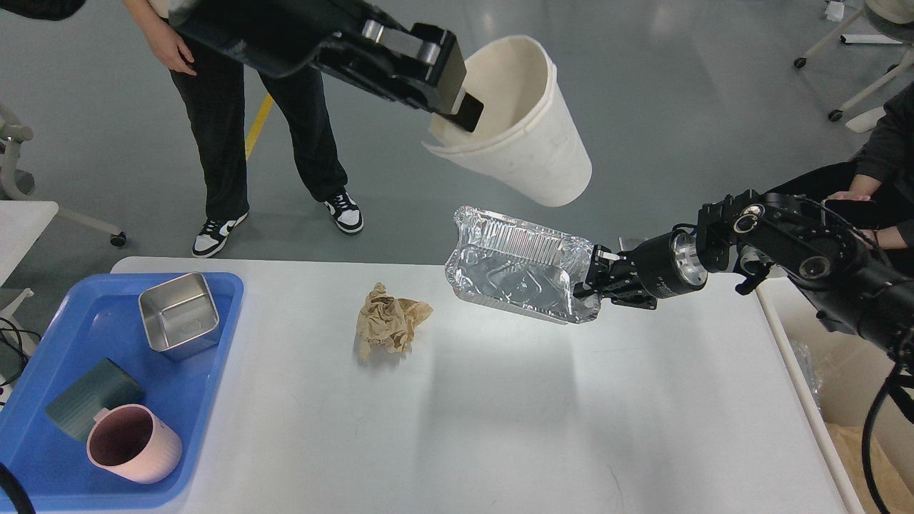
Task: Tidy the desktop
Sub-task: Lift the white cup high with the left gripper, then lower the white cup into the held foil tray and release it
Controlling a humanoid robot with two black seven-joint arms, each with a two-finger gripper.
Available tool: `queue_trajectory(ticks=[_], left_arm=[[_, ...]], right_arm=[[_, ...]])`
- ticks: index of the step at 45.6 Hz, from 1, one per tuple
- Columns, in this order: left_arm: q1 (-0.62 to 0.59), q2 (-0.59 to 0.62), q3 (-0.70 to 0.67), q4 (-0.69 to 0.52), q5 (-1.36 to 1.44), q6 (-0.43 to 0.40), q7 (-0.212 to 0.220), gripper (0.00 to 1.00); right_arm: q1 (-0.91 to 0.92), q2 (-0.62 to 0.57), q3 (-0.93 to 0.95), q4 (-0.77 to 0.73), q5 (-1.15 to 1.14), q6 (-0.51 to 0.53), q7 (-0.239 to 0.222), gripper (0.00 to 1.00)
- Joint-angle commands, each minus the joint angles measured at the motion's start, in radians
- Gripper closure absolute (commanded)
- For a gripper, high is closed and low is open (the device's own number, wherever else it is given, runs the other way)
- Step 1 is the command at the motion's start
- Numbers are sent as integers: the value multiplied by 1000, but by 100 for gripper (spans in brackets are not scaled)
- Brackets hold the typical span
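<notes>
The white desktop (500, 428) fills the lower part of the head view. My left gripper (457, 107) is shut on the rim of a white paper cup (521, 143) and holds it high, close to the camera, tilted with its mouth up and left. My right gripper (589, 275) is shut on the right rim of a crumpled foil tray (518, 268) and holds it above the far part of the desktop. A crumpled brown paper ball (389, 321) lies on the desktop, left of the foil tray.
A blue plastic tray (43, 457) at the left holds a steel square tin (178, 314), a dark green cup (86, 396) and a pink mug (132, 442). A cream bin (842, 400) stands off the right edge. One person stands beyond the table; another sits at right.
</notes>
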Motion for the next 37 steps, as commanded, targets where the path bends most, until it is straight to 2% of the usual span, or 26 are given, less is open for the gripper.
queue_trajectory(ticks=[1,12,20,31,37], left_arm=[[-21,-31,4,48,-6,0,-1,98],[2,-37,62,101,12,0,0,98],[35,-86,125,247,35,0,0,98],[233,-285,85,520,213,0,-13,98],[353,-364,53,572,284,0,-15,98]], right_arm=[[0,-2,0,1,0,0,0,100],[2,-1,0,1,0,0,0,100],[3,1,0,13,0,0,0,100],[12,-4,2,37,0,0,-2,100],[20,-7,0,39,0,0,-2,100]])
